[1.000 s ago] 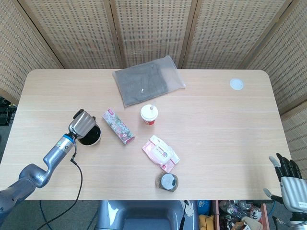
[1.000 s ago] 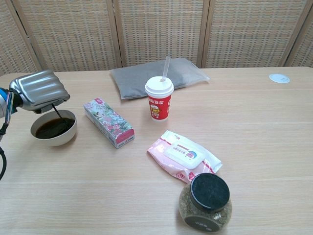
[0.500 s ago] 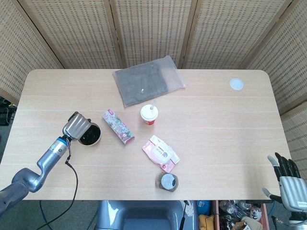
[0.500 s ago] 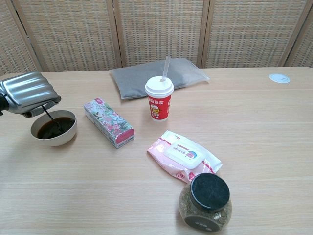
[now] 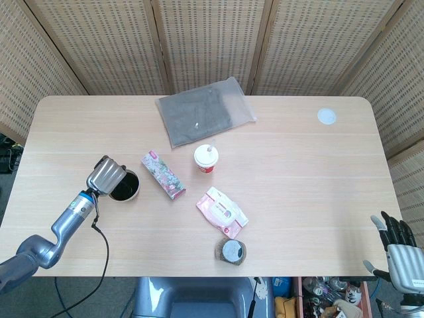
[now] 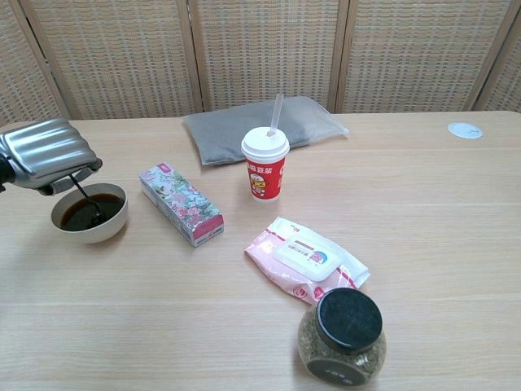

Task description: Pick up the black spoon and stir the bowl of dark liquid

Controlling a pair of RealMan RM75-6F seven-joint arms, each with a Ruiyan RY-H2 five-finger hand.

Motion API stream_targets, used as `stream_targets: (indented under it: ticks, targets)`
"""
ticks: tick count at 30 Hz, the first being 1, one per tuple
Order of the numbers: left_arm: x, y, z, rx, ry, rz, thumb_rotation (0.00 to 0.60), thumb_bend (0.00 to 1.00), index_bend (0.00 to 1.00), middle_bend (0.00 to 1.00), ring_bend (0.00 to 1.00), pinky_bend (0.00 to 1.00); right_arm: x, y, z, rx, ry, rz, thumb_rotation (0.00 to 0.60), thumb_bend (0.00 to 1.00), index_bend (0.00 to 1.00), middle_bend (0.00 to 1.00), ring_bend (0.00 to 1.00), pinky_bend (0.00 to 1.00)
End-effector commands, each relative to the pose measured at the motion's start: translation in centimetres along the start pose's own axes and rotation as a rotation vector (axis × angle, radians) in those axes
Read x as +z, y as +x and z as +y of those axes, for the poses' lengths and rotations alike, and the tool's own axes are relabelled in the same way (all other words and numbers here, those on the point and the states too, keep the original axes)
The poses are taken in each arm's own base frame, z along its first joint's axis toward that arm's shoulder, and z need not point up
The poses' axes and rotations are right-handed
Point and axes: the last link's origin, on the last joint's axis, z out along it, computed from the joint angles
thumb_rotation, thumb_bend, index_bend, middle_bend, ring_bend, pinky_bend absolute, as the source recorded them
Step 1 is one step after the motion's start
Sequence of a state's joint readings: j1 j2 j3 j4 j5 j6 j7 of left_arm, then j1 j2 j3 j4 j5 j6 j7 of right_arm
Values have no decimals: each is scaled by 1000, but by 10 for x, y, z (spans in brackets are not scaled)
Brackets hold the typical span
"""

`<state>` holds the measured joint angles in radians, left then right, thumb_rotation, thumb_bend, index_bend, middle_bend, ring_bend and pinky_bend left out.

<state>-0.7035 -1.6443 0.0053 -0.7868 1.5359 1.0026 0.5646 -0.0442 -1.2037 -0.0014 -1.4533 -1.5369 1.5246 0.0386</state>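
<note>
Gripping the black spoon (image 6: 87, 198), left hand (image 6: 47, 154) hides its handle above the bowl (image 6: 89, 213).

Floral box (image 6: 181, 203) just right of bowl (image 6: 89, 214); bare table (image 6: 163, 309) toward near edge

I see the bowl (image 6: 89, 213), pale outside and filled with dark liquid, upright near the table's left edge, just left of a floral box. The thin black spoon (image 6: 86, 195) leans in it, tip dipped in the liquid, handle rising up-left.
</note>
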Motion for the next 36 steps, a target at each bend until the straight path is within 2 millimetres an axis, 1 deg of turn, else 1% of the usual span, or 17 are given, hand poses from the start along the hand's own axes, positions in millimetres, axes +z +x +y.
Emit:
stream_targets:
  ticks: [1, 7, 10, 12, 15, 20, 27, 30, 31, 34, 36]
  targets:
    - [0, 0, 0, 3, 2, -9, 600, 411, 659, 799, 694, 729, 0, 0, 0, 0, 0, 0, 600, 88, 78, 95, 0, 0]
    - [1, 2, -1, 7, 6, -11, 600, 403, 658, 798, 693, 730, 0, 0, 1, 2, -2, -1, 600, 88, 78, 99, 0, 0]
    - [2, 2, -2, 7, 6, -17, 600, 344, 658, 798, 693, 730, 0, 0, 1, 2, -3, -2, 600, 88, 78, 100, 0, 0]
    - [2, 2, -2, 7, 7, -17, 600, 270, 658, 798, 693, 730, 0, 0, 2, 2, -4, -2, 600, 88, 78, 101, 0, 0]
    - [2, 3, -2, 6, 8, -19, 600, 221, 657, 798, 693, 729, 0, 0, 2, 3, -3, -1, 600, 88, 78, 104, 0, 0]
    - [1, 2, -3, 8, 12, -23, 600, 218, 655, 798, 693, 730, 1, -1, 2, 4, -1, 0, 600, 88, 78, 104, 0, 0]
    - [-3, 3, -10, -27, 43, -26, 600, 218, 608, 791, 686, 730, 1, -1, 1, 6, 2, 1, 600, 88, 78, 104, 0, 0]
    - [-8, 4, -15, -74, 74, -25, 600, 218, 596, 787, 684, 730, 1, 0, 1, 5, 2, 0, 600, 88, 78, 104, 0, 0]
    - [-14, 4, -21, -142, 114, -29, 600, 217, 592, 786, 683, 730, 1, 0, 1, 5, 3, 0, 600, 88, 78, 104, 0, 0]
    - [-25, 4, -26, -211, 149, -38, 600, 217, 565, 780, 679, 729, 1, 0, 1, 6, 4, 0, 600, 88, 78, 104, 0, 0]
    - [-35, 4, -28, -295, 181, -56, 600, 217, 539, 765, 667, 730, 2, 0, 1, 6, 6, -1, 600, 88, 78, 104, 0, 0]
